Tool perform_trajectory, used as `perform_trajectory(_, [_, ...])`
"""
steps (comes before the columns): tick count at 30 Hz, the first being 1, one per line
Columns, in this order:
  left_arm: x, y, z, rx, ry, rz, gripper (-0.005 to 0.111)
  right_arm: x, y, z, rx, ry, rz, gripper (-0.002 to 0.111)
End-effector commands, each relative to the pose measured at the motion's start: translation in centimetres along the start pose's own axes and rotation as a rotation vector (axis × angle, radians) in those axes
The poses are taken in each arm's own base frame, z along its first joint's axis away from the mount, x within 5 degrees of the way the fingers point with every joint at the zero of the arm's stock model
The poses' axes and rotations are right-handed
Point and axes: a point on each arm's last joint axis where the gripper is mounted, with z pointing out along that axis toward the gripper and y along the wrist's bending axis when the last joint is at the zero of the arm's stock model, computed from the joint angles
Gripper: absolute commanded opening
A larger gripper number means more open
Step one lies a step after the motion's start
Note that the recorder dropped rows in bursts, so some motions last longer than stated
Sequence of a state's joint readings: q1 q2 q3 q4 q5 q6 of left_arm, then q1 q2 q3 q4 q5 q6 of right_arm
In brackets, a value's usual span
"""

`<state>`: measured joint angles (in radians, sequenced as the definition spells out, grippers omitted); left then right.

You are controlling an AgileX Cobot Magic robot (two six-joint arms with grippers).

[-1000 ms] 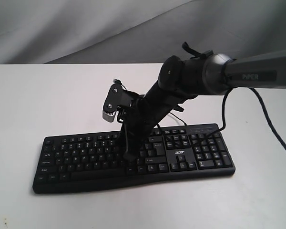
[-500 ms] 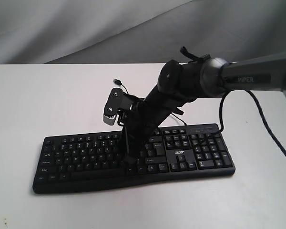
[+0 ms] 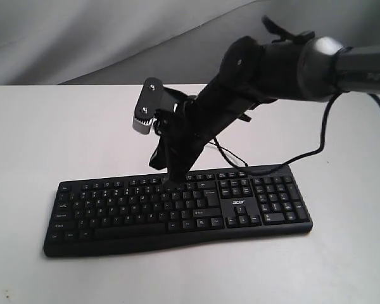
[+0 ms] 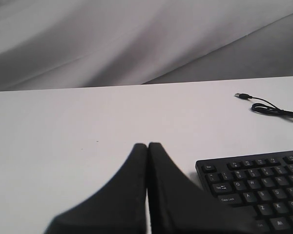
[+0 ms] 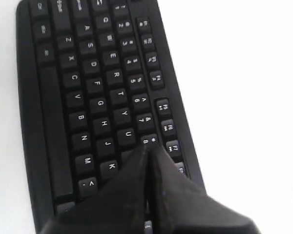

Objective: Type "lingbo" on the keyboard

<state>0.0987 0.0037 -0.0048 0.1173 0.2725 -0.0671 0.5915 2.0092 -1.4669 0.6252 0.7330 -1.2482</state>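
The long black keyboard (image 3: 114, 212) lies across the white table, with its acer logo to the right. My right gripper (image 3: 172, 183) reaches in from the right, shut with nothing held. Its tip stands over the far key rows near the middle. In the right wrist view the right gripper (image 5: 149, 147) points at the near edge of the 8 key, between the U and K keys of the keyboard (image 5: 88, 83). Whether it touches a key I cannot tell. My left gripper (image 4: 147, 145) is shut and empty, over bare table beside the Esc corner of the keyboard (image 4: 256, 185).
The keyboard's thin black cable (image 3: 297, 158) loops behind the keyboard's middle under the right arm. Its USB plug (image 4: 241, 95) lies loose on the table beyond the keyboard. A grey cloth backdrop (image 3: 82, 38) hangs behind the table.
The right arm has risen, and its shut gripper has moved from the lower letter rows to the far rows near the number keys. The keyboard has not shifted.
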Motion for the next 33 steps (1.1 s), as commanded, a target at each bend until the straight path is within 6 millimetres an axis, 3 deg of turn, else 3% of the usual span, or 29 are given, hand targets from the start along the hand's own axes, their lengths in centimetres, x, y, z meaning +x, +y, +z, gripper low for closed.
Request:
perform_trajectory(1, [0.0, 0.0, 0.0, 0.000, -0.010, -0.002, 0.001, -2.4, 0.5, -6.6, 0.112, -0.079, 0.011, 0.000])
perform_trajectory(7, [0.0, 0.0, 0.0, 0.000, -0.010, -0.002, 0.001, -5.2, 2.0, -14.5, 0.295, -0.243, 0.028, 0.000])
perform_trajectory(14, [0.0, 0.0, 0.0, 0.000, -0.010, -0.002, 0.001, -6.6, 4.3, -20.1, 0.355, -0.379, 0.012, 0.000])
perform_trajectory(21, [0.0, 0.0, 0.0, 0.000, -0.010, -0.002, 0.001, -6.9, 4.3, -21.4, 0.433, -0.431, 0.010, 0.000])
perform_trajectory(25, [0.0, 0.0, 0.0, 0.000, -0.010, -0.002, 0.001, -7.5, 2.4, -23.2, 0.567, -0.670, 0.337, 0.000])
perform_trajectory(28, [0.0, 0.0, 0.0, 0.000, -0.010, -0.002, 0.001, -6.0, 1.0, -23.7, 0.561, -0.736, 0.577, 0.000])
perform_trajectory(33, [0.0, 0.0, 0.0, 0.000, -0.010, -0.002, 0.001, -1.6, 1.0, -24.4, 0.614, -0.726, 0.748, 0.000])
